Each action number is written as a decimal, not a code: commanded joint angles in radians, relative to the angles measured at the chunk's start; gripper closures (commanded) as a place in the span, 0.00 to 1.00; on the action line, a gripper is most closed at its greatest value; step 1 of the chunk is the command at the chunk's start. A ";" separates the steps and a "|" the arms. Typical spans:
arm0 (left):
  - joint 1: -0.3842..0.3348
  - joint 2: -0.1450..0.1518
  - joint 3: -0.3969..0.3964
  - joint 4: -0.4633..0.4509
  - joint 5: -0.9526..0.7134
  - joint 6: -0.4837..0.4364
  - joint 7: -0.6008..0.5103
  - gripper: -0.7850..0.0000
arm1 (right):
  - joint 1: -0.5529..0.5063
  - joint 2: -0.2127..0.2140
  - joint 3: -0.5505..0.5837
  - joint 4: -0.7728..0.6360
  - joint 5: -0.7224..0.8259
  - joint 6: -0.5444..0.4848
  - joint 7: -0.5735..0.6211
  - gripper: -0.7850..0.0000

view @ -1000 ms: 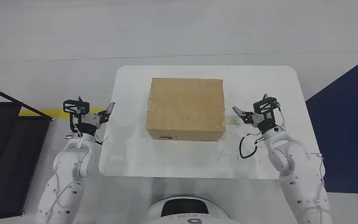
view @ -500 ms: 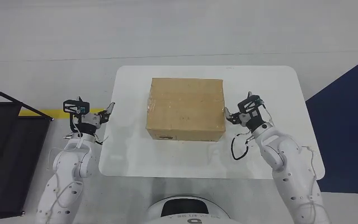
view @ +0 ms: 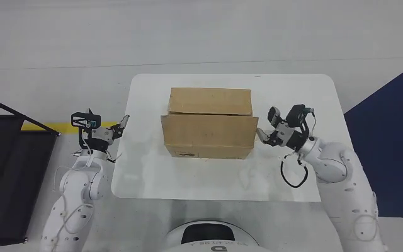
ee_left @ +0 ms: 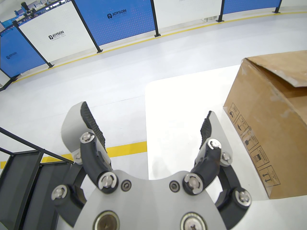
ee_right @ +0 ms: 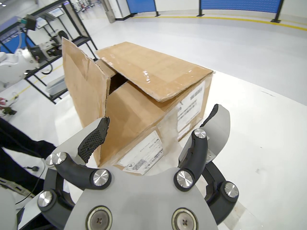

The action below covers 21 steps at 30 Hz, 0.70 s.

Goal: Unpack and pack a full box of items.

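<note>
Since a second ago the right gripper (view: 263,135) has come in to the right end of the box (view: 208,135), and the near flap (ee_right: 81,84), which was lying flat, now stands upright. The left gripper (ee_left: 146,111) has not moved and hangs at the left edge of the tabletop (view: 302,94), well apart from the box. Both pairs of jaws are spread wide and hold nothing. The right ones are just beside the lower corner of the raised flap, and we cannot tell if they touch it. The box sits in the middle of the tabletop. We judge that the unpacking is only at its first step, the opening, because the far flap (ee_right: 172,77) lies almost closed with a dark gap under its edge. The next move, we think, calls for pushing the raised near flap outward and down. The box is brown cardboard with ragged, torn flap edges, a glossy strip of clear tape (ee_right: 145,72) and white paper labels (ee_right: 144,154) on its right end. The tabletop is smooth and white, and the pads (ee_right: 93,140) are black and ribbed.
</note>
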 commanded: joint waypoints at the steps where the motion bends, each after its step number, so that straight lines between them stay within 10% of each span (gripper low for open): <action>1: 0.000 0.000 0.000 0.000 0.000 0.000 0.000 0.00 | 0.015 0.009 0.000 0.020 0.080 -0.059 0.063 0.00; 10: 0.000 0.000 0.000 0.000 0.000 0.000 0.000 0.00 | 0.031 0.061 -0.025 -0.011 0.271 -0.154 0.289 0.00; 21: 0.000 0.000 0.000 0.000 0.000 0.000 0.000 0.00 | -0.031 0.122 -0.036 -0.108 0.134 -0.154 0.255 0.00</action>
